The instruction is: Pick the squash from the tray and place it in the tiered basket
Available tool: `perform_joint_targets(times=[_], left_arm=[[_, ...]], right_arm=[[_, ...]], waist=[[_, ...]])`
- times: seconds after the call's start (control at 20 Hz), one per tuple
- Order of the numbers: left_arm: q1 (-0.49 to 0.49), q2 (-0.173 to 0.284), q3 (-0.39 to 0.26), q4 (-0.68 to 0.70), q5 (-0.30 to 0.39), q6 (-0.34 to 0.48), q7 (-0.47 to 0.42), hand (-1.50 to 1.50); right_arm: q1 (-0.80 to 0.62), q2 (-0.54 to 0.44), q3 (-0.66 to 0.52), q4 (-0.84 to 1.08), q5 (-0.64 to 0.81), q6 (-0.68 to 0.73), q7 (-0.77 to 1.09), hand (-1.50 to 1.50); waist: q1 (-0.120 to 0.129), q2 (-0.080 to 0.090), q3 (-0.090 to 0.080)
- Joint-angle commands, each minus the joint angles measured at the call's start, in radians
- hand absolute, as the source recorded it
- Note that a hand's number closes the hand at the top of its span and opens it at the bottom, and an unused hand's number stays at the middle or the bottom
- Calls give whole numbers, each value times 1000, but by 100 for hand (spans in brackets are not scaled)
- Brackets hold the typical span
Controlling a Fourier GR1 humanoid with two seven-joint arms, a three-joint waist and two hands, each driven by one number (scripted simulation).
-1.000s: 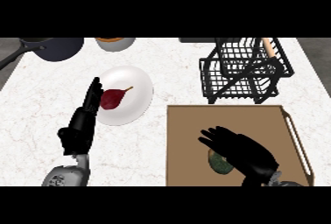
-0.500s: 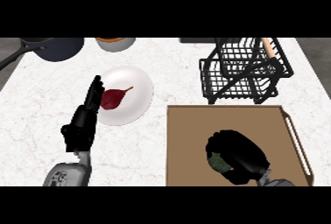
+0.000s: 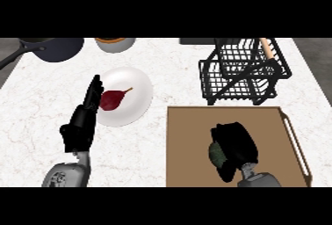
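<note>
A brown tray (image 3: 188, 132) lies at the lower right of the counter. On it a dark green squash (image 3: 214, 153) shows only as a sliver, because my right hand (image 3: 235, 143) is curled over it from the right and hides most of it. The black wire tiered basket (image 3: 243, 72) stands beyond the tray's far edge. My left hand (image 3: 84, 118) rests open at the left, fingers straight and pointing away, beside a white plate.
A white plate (image 3: 133, 85) holds a dark red piece of food (image 3: 112, 99) just right of my left hand. A dark pan (image 3: 55, 47) and an orange-rimmed bowl (image 3: 115, 43) sit at the counter's far edge. A wooden handle (image 3: 266, 47) shows at the basket's upper right.
My right hand has gone from spread above the tray to curled down round the squash, drawing its fingers in. The left hand has barely moved.
</note>
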Motion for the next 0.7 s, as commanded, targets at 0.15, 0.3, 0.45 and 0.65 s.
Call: perform_joint_targets(times=[0.15,0.3,0.45,0.65], left_arm=[[-26,12,12,-4,12,-16,19,0],[-26,10,11,-19,14,-16,43,0],[-22,12,19,-21,12,-9,41,0],[-1,31,25,-9,18,-30,15,0]], right_arm=[[-104,46,109,-39,2,133,560,150],[-183,47,132,-93,-58,161,687,150],[-269,47,165,-224,-88,258,815,150],[-410,47,154,-410,-123,434,937,150]], waist=[[14,12,13],[12,12,14],[11,10,14],[8,7,13]])
